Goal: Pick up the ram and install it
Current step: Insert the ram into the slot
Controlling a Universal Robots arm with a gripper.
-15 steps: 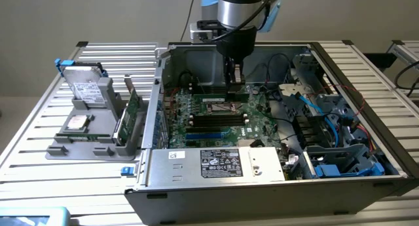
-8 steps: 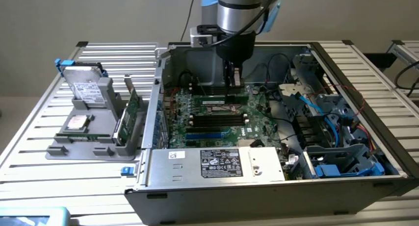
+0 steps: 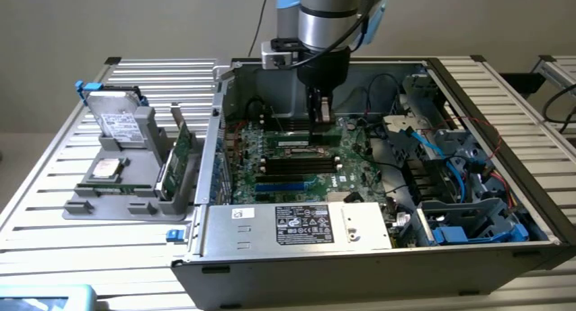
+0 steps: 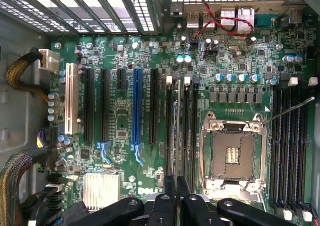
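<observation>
Hand (image 4: 176, 185) clamped on the ram (image 4: 178, 126), low inside open computer case (image 3: 360, 277)
Held edge-on over black slots (image 4: 194, 131) just beside CPU socket (image 4: 232, 153) on motherboard (image 4: 125, 121); seated or not, cannot tell; grey rack (image 3: 117, 203) with hard drive (image 3: 117, 119) on surface (image 3: 90, 257), exterior view's left

The ram (image 4: 178, 131) is a long, thin stick, seen from its top edge as a pale narrow line. It stands on its long edge, parallel to the black slots (image 4: 187, 126) beside the socket (image 4: 232, 153), over one of them; whether it touches is unclear.
</observation>
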